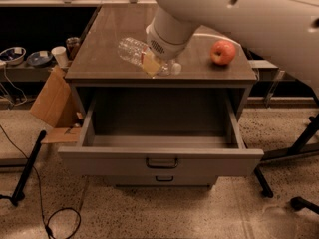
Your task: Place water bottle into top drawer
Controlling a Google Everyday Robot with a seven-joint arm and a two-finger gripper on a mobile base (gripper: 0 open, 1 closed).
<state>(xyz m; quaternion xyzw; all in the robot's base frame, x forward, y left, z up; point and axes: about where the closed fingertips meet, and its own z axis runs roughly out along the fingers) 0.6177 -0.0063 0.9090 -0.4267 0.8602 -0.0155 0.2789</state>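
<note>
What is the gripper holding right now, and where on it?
The gripper grips the water bottle near its capped end, over the cabinet top.

Top drawer [99, 159] stands open below the gripper [157, 66] clasping the water bottle [130, 50]; apple [223, 52] well aside.
</note>
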